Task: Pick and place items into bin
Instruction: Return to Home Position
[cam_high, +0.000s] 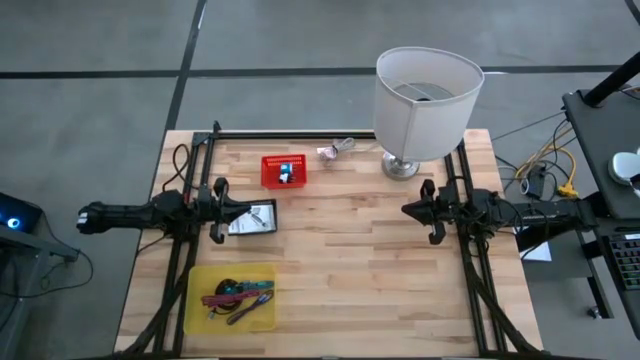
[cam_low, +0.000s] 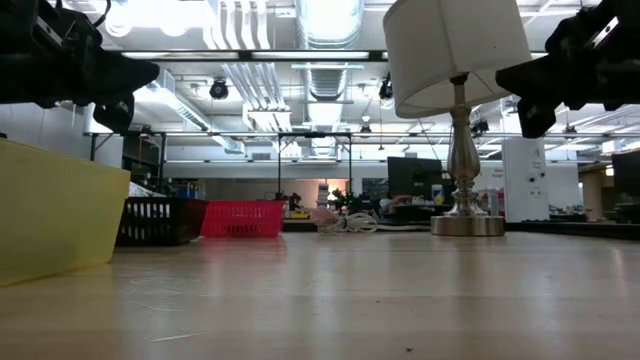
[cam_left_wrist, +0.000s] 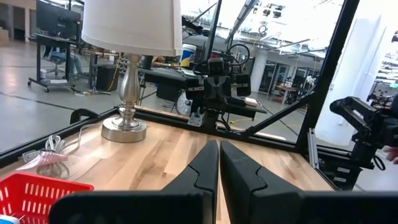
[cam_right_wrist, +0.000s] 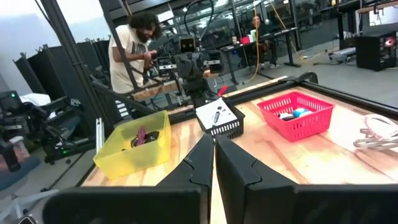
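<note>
The yellow bin sits at the table's near left and holds pens, a magenta stick and a dark coiled cable. It also shows in the right wrist view. A small black basket holds white printed cards. A red basket holds small items. My left gripper hovers shut beside the black basket, above the table. My right gripper hovers shut over the table's right side, near the lamp base. In the wrist views both grippers, left and right, hold nothing.
A big white-shaded lamp stands at the far right of the table. A pale wire bundle lies near the far edge. Bare wood stretches across the table's middle. A person stands beyond the table's left side.
</note>
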